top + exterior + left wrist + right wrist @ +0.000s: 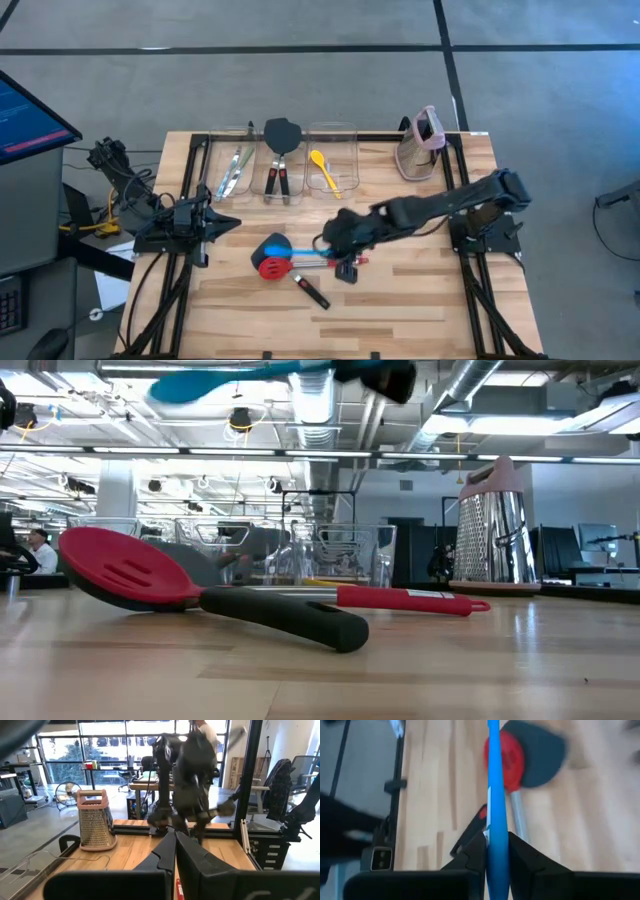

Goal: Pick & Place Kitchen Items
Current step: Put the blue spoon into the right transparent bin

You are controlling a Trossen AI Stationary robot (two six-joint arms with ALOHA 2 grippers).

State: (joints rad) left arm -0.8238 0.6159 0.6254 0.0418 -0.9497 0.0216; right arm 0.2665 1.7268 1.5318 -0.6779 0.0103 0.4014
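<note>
My right gripper point(338, 252) is shut on the blue spoon point(305, 256) and holds it in the air over the middle of the table. The spoon also shows at the top of the low view point(190, 385). Below it lie a red slotted spoon point(125, 568) with a red handle and a dark grey spatula point(540, 755) with a black handle point(410, 598), both flat on the wood. My left gripper point(228, 225) is shut and empty at the table's left side. Thin silvery-green tools point(235, 170), another spatula point(280, 150) and a yellow spoon point(322, 170) lie in the bins. My right gripper pinches the blue spoon's handle point(494, 820) between its two fingers, at the end away from the bowl. The fingers come from the table's right, and the handle runs on forward from between them. The spoon is about level and lifted clear of the table, its bowl point(190, 385) toward the table's left.
Three clear plastic bins point(332, 130) stand in a row at the far edge. A beige grater with a pink top point(420, 145) stands at the far right. Bare wood lies along the near edge point(400, 310).
</note>
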